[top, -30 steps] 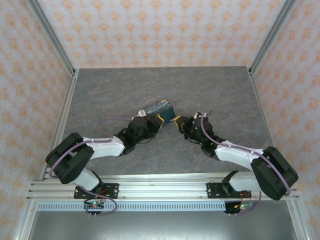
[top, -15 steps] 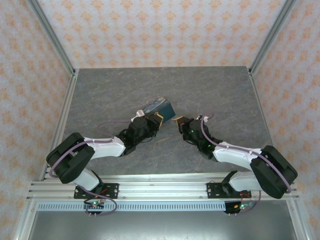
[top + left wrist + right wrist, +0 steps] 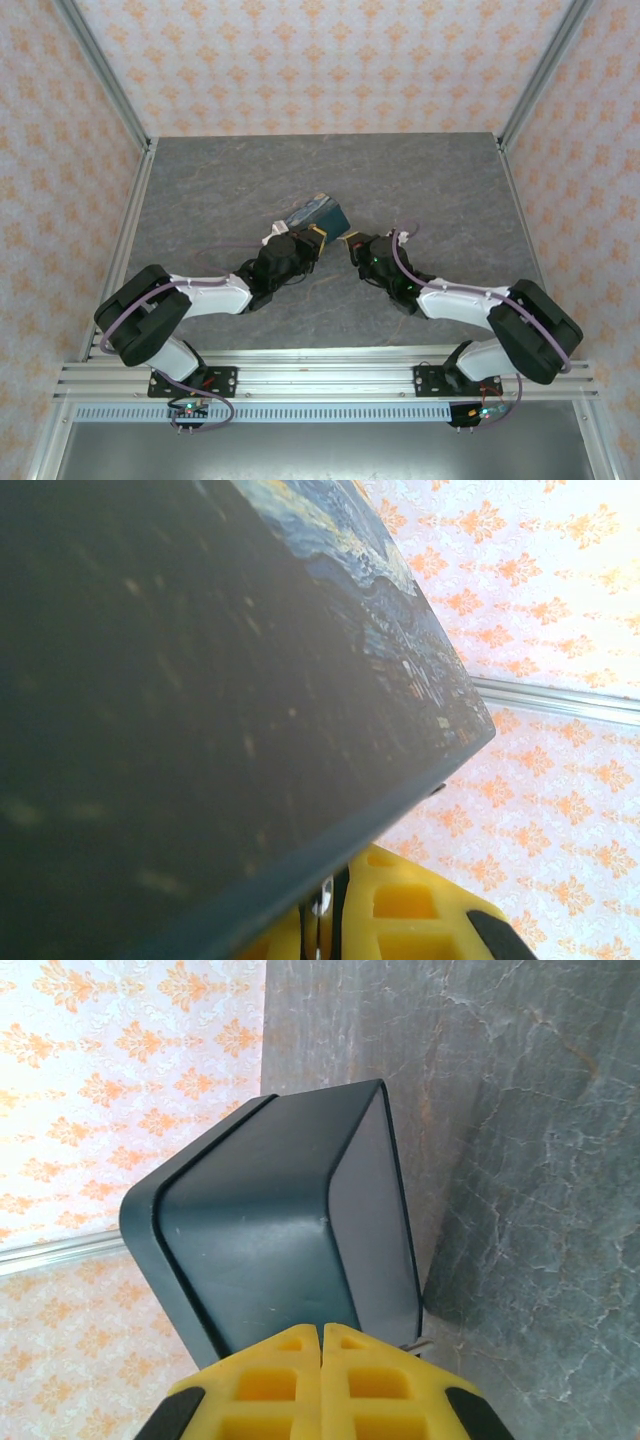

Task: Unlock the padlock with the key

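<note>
The blue-and-yellow swirl-print box (image 3: pixel 318 213) with dark teal sides is held up above the middle of the table. My left gripper (image 3: pixel 317 238) is at the box's near edge. In the left wrist view the box (image 3: pixel 200 680) looms right over the gripper (image 3: pixel 335 912), which is shut on a thin silvery metal piece (image 3: pixel 324 912); I cannot tell if it is the key. My right gripper (image 3: pixel 352 243) is shut, its tips (image 3: pixel 321 1330) against the box's teal side (image 3: pixel 270 1230). A small metal tip (image 3: pixel 421 1343) pokes out beside its right finger. The padlock is hidden.
The grey marbled table (image 3: pixel 420 180) has open room behind and to both sides of the box. Patterned walls and metal frame posts (image 3: pixel 110 90) close it in. The rail (image 3: pixel 320 380) with the arm bases runs along the near edge.
The right gripper has edged left toward the box and its arm has swung inward. The left gripper and the box have shifted slightly up and left. Both grippers stay shut.
</note>
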You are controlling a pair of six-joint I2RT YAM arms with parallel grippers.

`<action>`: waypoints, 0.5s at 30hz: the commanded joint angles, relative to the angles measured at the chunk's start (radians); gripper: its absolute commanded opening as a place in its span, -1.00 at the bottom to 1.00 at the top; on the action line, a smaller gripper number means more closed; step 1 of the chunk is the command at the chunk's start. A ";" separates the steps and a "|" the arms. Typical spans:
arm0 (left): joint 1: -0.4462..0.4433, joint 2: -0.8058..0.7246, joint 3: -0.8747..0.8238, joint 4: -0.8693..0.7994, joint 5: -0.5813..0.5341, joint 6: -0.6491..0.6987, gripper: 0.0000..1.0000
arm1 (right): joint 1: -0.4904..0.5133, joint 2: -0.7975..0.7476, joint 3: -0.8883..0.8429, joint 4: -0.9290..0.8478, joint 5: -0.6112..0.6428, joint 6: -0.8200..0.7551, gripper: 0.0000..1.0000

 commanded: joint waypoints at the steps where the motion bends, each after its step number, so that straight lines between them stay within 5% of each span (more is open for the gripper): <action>1: -0.012 0.012 0.020 0.041 -0.038 -0.014 -1.00 | 0.006 0.016 0.036 0.036 0.019 0.002 -1.00; 15: -0.014 0.016 0.024 0.043 -0.041 -0.015 -1.00 | 0.019 0.059 0.067 0.046 0.016 0.005 -1.00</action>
